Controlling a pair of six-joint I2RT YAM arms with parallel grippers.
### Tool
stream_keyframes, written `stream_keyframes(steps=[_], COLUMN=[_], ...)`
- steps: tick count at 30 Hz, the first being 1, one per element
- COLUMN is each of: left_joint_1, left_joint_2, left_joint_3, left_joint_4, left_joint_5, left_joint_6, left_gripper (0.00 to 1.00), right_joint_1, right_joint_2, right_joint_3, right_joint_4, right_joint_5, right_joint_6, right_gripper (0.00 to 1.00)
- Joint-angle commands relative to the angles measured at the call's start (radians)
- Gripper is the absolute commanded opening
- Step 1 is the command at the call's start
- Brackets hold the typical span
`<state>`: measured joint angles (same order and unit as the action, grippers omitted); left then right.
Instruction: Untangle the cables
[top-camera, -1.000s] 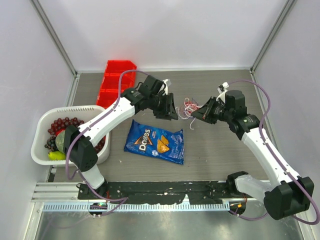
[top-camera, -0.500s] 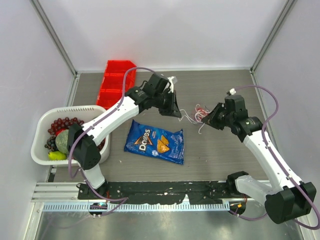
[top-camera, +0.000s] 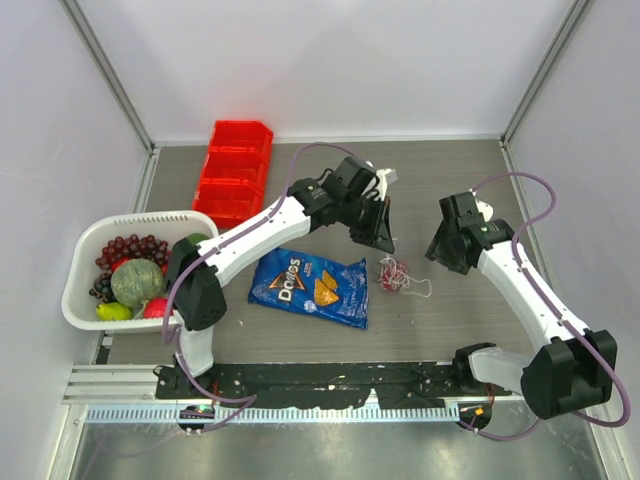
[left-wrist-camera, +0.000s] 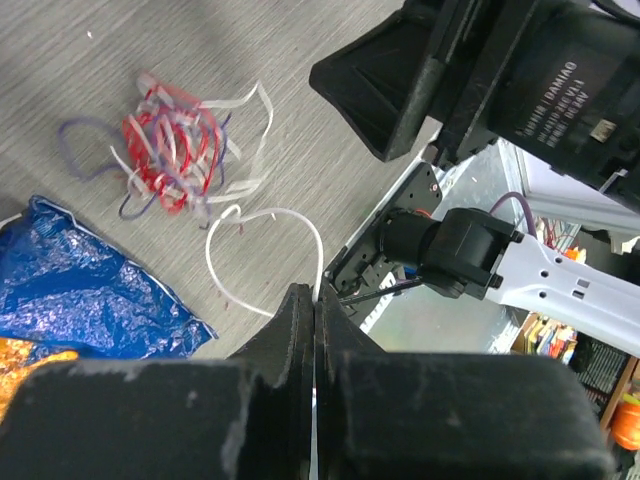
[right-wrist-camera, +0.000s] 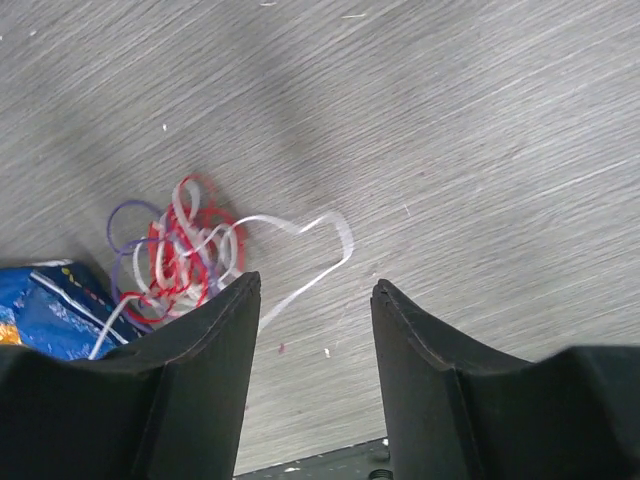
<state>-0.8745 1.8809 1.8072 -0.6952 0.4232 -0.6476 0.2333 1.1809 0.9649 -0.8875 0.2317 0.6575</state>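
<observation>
Pale walls on three sides, with a grey wood-grain table (top-camera: 430, 165) below. Bolted at its near edge, two arms: left arm (top-camera: 255, 232) stretched far across toward the middle, right arm (top-camera: 525, 295) bent in from the other side, so as to meet over the same small patch. At the left edge, a white basket (top-camera: 72, 290) of grapes and other fruit; at the far left, red bins (top-camera: 238, 165); nearer the middle, a blue chip bag (top-camera: 310, 287) lying flat. No part in the job for any of these, by the look of it, and no contact with either set of jaws.

Just beside the bag's right corner, on bare table between the two arms, the cables (top-camera: 396, 273): red, white and bluish cords heaped in one small knot.

Then the left jaws: pressed together, pinching a white cord (left-wrist-camera: 262, 214), with its loop trailing from the knot up to the seam between them. Probably held so to draw that one strand free, with the rest lying slack on the table. And the right jaws: spread wide, empty, hanging near the knot and pointed down at it. Likely placed there to pin or take the remaining heap, giving the left something to pull against. Knot not yet undone, red and bluish loops crossed through one another.
</observation>
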Motion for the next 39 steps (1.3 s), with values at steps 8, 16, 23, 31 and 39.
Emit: stream_keyframes(steps=[8,16,23,31,39], left_joint_1=[-0.008,0.009,0.012,0.005,-0.024], left_joint_2=[0.063,0.027,0.012,0.027,0.067], left_joint_3=[0.116,0.195,0.234,0.339,0.578], left_joint_4=[0.017,-0.026,-0.056,-0.072,-0.167], left_joint_5=[0.112,0.121,0.149,0.219,0.252], left_joint_6=[-0.056,-0.057,-0.061,-0.103,-0.104], left_gripper=[0.00,0.00,0.00,0.00,0.00], right_joint_1=[-0.003,-0.002,-0.003,-0.002,-0.002], right_joint_2=[-0.243,-0.398,-0.483,-0.412,-0.354], right_joint_3=[-0.119,-0.271,-0.282,-0.268,-0.301], right_joint_4=[0.278,0.498,0.622,0.714,0.776], right_joint_5=[-0.463,-0.575,-0.505,-0.589,-0.403], right_joint_6=[-0.182,-0.138,-0.076,-0.105,-0.044], right_gripper=[0.53,0.53,0.52,0.52,0.51])
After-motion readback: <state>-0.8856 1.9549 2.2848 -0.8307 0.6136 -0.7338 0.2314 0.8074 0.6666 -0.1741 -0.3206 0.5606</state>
